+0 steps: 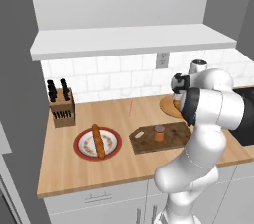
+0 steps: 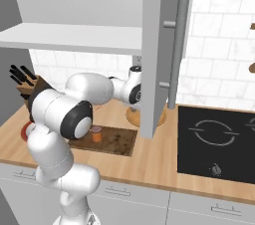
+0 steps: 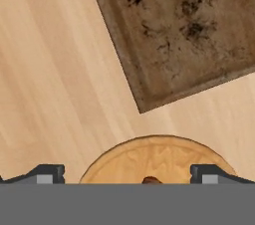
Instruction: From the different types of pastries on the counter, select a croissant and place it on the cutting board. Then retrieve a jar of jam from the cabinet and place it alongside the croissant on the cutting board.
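The left base view takes in the whole worktop (image 1: 119, 161): a knife block (image 1: 62, 106) at the back left, a red-rimmed plate (image 1: 82, 151) with the long loaf (image 1: 98, 140) lying on it, and the dark board (image 1: 173, 136) to the right with the jar (image 1: 158, 133) standing upright on it. Behind the board a round tan plate (image 1: 166, 105) lies partly hidden by the arm. The cabinet's white shelf ledge (image 1: 129, 39) runs above.

The right base view adds a black hob (image 2: 216, 142) to the right and an open cabinet door (image 2: 157, 45) with a long grey handle (image 2: 177, 50), hanging in front of the round plate (image 2: 159, 118). The jar (image 2: 96, 134) and board (image 2: 122, 142) show past the arm's elbow.

The hand view looks straight down on bare worktop (image 3: 55, 79), one corner of the board (image 3: 184, 30), and the round plate (image 3: 149, 157) just beside it but not touching. A small dark orange-brown bit, probably the croissant (image 3: 151, 180), peeks at the plate's lower edge, too cropped to be sure.

The claw (image 3: 127, 174) hovers over the round plate, its tips spread as wide as they go, one on each side of the plate. It holds nothing and touches nothing.
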{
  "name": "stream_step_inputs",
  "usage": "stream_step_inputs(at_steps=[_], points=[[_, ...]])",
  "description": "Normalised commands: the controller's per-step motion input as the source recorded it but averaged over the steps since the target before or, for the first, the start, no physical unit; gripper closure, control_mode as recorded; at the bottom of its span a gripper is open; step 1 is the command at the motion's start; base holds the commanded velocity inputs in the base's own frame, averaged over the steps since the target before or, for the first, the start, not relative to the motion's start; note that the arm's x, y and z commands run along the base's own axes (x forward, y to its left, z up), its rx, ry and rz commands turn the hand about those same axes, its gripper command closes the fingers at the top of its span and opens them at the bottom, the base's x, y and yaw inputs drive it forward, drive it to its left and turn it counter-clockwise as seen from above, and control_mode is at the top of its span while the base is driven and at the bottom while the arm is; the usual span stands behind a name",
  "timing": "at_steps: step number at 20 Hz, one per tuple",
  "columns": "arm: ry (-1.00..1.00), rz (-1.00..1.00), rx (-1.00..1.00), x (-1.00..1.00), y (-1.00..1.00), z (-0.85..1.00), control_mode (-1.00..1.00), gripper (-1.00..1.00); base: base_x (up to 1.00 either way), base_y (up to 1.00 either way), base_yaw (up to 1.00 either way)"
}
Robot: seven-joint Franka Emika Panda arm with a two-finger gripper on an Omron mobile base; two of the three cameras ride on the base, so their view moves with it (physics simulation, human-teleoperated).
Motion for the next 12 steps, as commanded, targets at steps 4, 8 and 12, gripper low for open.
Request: stream_step_inputs(at_steps=[4,8,12], points=[[0.00,0.12,-0.16,0.33,0.14,0.00,-1.00,-1.00,0.00,0.00,0.00],[0.00,0.07,-0.15,0.46,0.08,0.00,-1.00,-1.00,0.00,0.00,0.00],[0.00,0.01,-0.09,0.30,0.00,-0.03,-1.00,-1.00,0.00,0.00,0.00]])
